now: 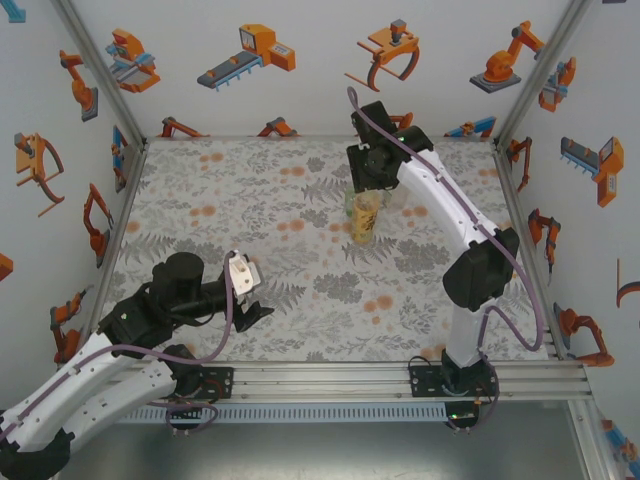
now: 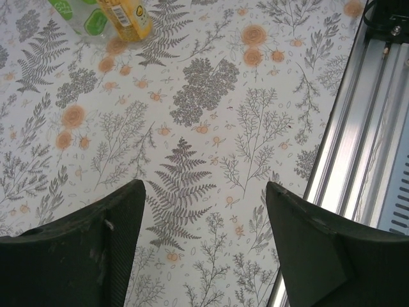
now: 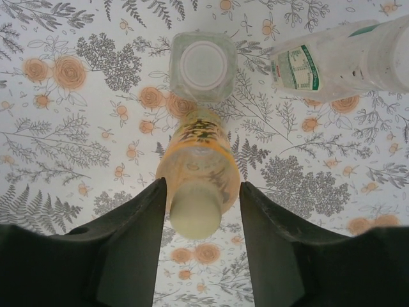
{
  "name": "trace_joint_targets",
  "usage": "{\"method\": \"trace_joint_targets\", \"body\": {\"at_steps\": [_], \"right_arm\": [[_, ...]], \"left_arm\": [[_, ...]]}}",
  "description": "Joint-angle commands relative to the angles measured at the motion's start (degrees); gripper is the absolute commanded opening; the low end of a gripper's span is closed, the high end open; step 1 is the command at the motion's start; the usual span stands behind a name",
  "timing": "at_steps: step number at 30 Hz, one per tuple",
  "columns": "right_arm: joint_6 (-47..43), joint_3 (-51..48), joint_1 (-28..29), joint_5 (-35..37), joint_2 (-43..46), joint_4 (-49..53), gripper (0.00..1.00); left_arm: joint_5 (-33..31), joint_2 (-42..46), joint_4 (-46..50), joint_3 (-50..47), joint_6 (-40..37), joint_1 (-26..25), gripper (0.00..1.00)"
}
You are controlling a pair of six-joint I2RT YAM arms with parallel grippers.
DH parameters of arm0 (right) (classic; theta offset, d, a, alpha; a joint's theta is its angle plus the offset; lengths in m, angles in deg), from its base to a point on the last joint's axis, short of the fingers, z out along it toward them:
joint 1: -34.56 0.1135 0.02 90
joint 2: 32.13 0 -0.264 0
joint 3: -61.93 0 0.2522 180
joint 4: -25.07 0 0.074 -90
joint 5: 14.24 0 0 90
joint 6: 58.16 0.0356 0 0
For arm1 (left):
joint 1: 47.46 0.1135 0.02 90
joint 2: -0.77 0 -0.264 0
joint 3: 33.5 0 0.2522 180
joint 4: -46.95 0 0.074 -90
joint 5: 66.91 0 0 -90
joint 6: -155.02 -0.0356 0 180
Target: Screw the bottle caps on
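The right gripper [image 3: 203, 187] hangs over the far middle of the table [image 1: 200, 200], its 2 fingers to either side of the pale cap [image 3: 195, 216] on the yellow-amber bottle [image 3: 199, 153]. The jaws are narrowly parted and loose. A sliver of gap shows on the right side, so nothing is clamped.

The left gripper [image 2: 204, 188] is at the near left, jaws wide, holding nothing, well apart from the bottles.

The step looks to be tightening that cap. To do it well, I'd say:
- close squarely on the cap's rim, not on the wider shoulder below it;
- keep the wrist in line with the bottle's upright axis;
- turn without pressing sideways.

Nothing steadies the body, so the bottle may spin or tip. A hold from the left arm would help.

I count 3 bottles, standing close together:
- the amber one;
- a clear bottle [image 3: 180, 88] just beyond it, with a white cap [image 3: 202, 64] on top;
- a green-labelled bottle [image 3: 332, 61] to the right.

I can see 2 caps. The green-labelled bottle's top runs out of sight, so I can't tell if it has one.
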Motion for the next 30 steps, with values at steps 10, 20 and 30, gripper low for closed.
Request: {"method": "trace_joint_targets", "body": {"at_steps": [10, 20, 30], "right_arm": [[0.1, 7.3, -0.7, 0.6, 3.2, 7.8, 0.69], [-1.8, -5.6, -3.5, 5.0, 15.6, 6.9, 0.99], [-2.6, -34.6, -15.0, 7.6, 32.1, -8.3, 0.99]], "left_arm": [[-4.3, -0.9, -3.5, -2.9, 1.4, -0.2, 0.79], [-11.6, -6.8, -10.8, -4.2, 4.7, 1.0, 0.97], [-22.8, -16.1, -19.1, -4.3, 17.9, 11.0, 0.97]]}}
